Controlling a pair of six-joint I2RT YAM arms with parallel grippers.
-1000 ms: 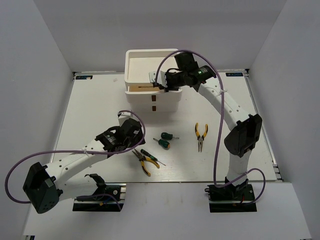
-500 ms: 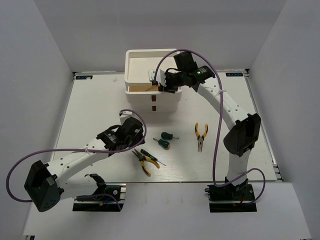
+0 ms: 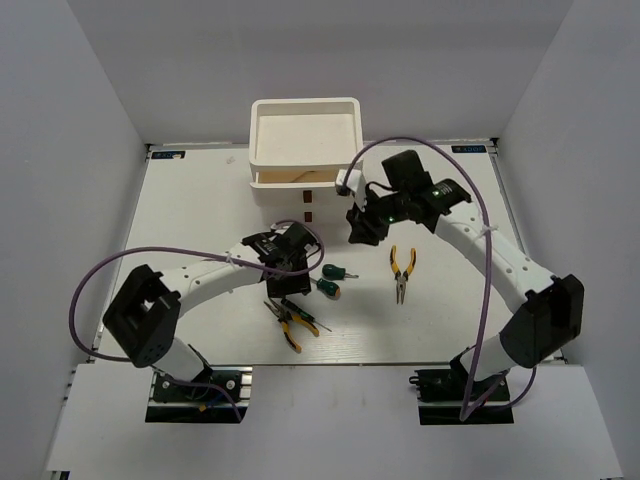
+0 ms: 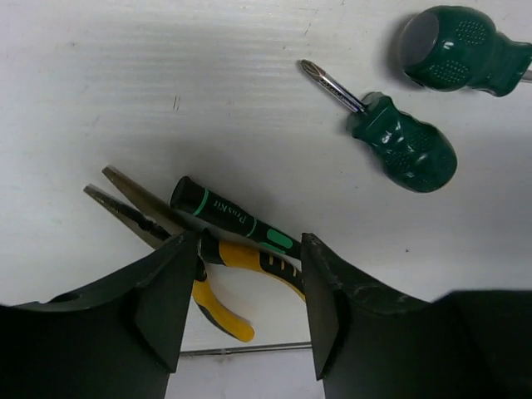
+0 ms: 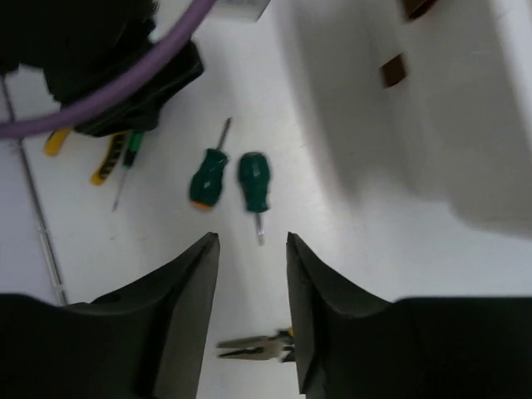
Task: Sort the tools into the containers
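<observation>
**A:** Where are the tools, and which step is in hand?

**B:** The yellow pliers (image 4: pixel 133 208) are seen lying flat on the desk (image 3: pixel 200 220), with the thin dark-green screwdriver (image 4: pixel 224 212) laid against them, touching. The left hand (image 4: pixel 249 274) is held over the pair with its jaws spread, one on either side. Nothing is gripped yet. A pick-up from this pair is judged to be the step in hand.

**A:** And the rest?

**B:** In the top view, two stubby screwdrivers (image 3: pixel 333 279) are found near the pair, at about 1 o'clock from it. The second pliers (image 3: pixel 401 270) lie at 3 o'clock from those. The organizer (image 3: pixel 255 150) is set at 12 o'clock on the desk, well apart from the pair. The right hand (image 3: pixel 358 225) is held between organizer and stubby screwdrivers, released and empty.

**A:** What is called for next?

**B:** The left hand must be lowered and clenched on one tool only. Since the two touch, the other may be dragged along or caught as well. A carry toward 12 o'clock would then be needed.

**A:** What is given by one view alone?

**B:** The contact between screwdriver and pliers is made plain not only by the left wrist view; from above it is seen as well. The tray top's inside is shown only from above. The empty gap between the right fingers (image 5: pixel 183 316) is confirmed only by the right wrist view. A blue-handled screwdriver is made out nowhere.
</observation>
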